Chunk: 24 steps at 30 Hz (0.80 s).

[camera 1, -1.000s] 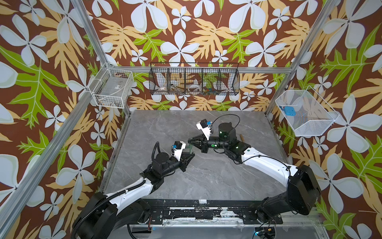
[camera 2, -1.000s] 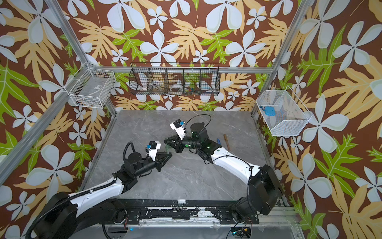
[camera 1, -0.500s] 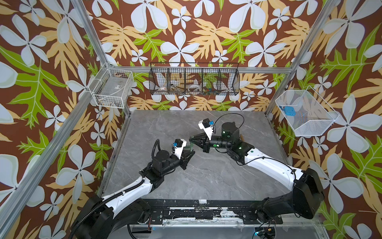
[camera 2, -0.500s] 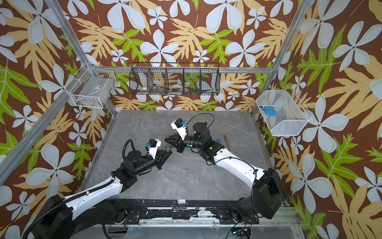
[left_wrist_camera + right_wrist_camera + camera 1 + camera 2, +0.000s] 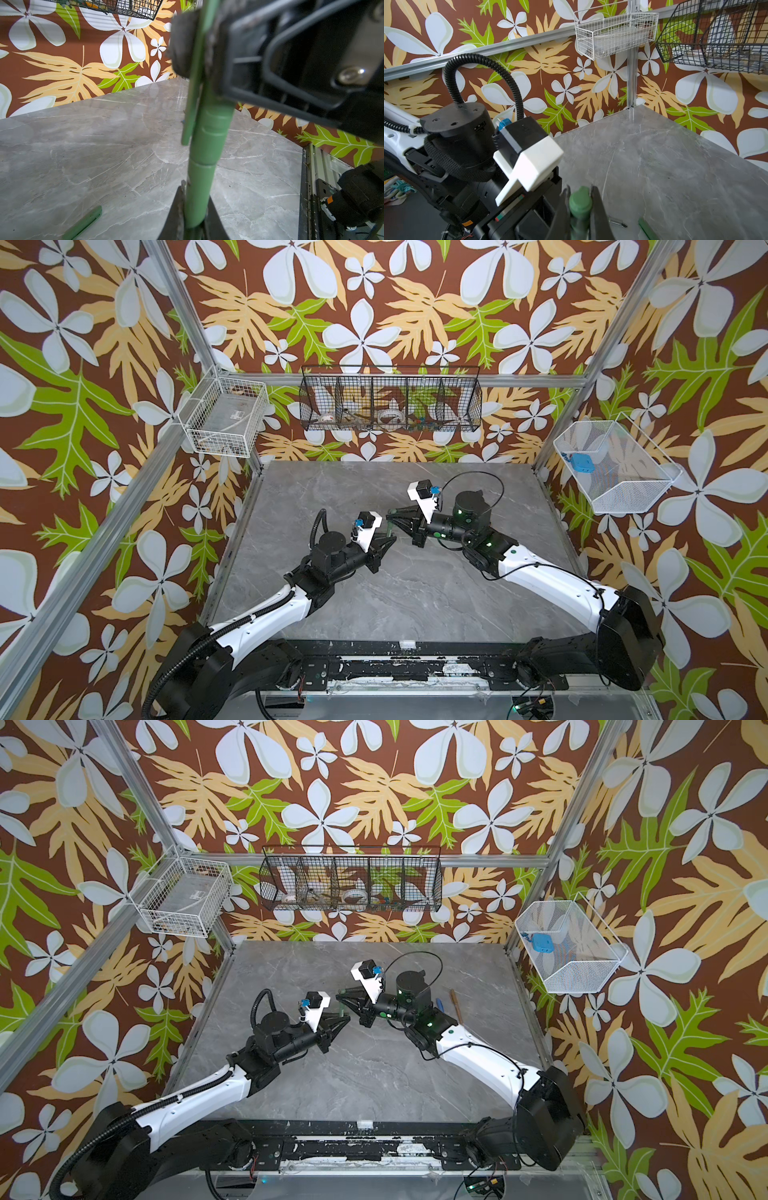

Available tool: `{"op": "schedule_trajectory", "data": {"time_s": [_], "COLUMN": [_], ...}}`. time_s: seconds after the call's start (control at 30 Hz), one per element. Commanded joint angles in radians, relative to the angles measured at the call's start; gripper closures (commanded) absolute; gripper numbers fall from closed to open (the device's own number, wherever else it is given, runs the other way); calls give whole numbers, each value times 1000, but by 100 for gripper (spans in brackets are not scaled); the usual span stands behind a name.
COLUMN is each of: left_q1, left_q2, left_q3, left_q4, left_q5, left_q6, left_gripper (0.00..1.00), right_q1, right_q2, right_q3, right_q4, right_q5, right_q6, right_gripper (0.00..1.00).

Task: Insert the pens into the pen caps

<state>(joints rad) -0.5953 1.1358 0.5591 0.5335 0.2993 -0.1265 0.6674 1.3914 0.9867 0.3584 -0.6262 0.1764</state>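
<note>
In the left wrist view a dull green pen (image 5: 198, 187) rises from my left gripper (image 5: 195, 195), which is shut on it. Its front end sits inside a green pen cap (image 5: 212, 133) with a clip. My right gripper (image 5: 580, 200) is shut on that cap, whose closed end (image 5: 580, 202) shows between the fingers. In both top views the two grippers (image 5: 388, 540) (image 5: 392, 516) meet tip to tip above the middle of the table (image 5: 415, 593). A blue pen (image 5: 440, 1006) and an orange-brown pen (image 5: 456, 1004) lie beside the right arm.
Another green piece (image 5: 83, 223) (image 5: 648, 228) lies flat on the table below the grippers, with a small clear piece with a dark tip (image 5: 616, 223) next to it. Wire baskets hang on the back wall (image 5: 390, 406), the left wall (image 5: 224, 418) and the right wall (image 5: 611, 468).
The right arm's wrist has risen slightly and turned a little. Both grippers stay shut and close together over the table's middle.
</note>
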Motion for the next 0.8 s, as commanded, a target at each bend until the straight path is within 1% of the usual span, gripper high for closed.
{"op": "schedule_trajectory", "data": {"time_s": [0.0,0.13,0.2,0.33,0.4,0.47,0.57,0.63,0.7,0.77], "left_q1": [37,55,75,94,94,92,85,66,36,22], "left_q2": [-7,-17,-26,-19,0,24,55,65,61,55], "left_q3": [46,44,38,36,39,33,1,-28,-60,-106], "left_q4": [547,594,626,683,692,696,662,603,529,498], "left_q5": [-215,-222,-211,-149,-103,-46,11,18,2,5], "left_q6": [-120,-134,-168,-233,-258,-291,-314,-303,-274,-274], "left_gripper": [100,100,100,100,100,100,100,100,100,100], "right_q1": [9,11,10,10,10,10,9,6,-1,-10], "right_q2": [12,19,15,2,-9,-24,-49,-73,-105,-154], "right_q3": [-36,-58,-76,-97,-96,-88,-72,-65,-69,-79], "right_q4": [-322,-323,-320,-288,-265,-243,-243,-242,-225,-202], "right_q5": [-169,-179,-174,-152,-140,-123,-96,-64,-38,-8], "right_q6": [-2,2,5,22,33,38,28,24,26,31], "right_gripper": [100,100,100,100,95,85,73,67,61,57]}}
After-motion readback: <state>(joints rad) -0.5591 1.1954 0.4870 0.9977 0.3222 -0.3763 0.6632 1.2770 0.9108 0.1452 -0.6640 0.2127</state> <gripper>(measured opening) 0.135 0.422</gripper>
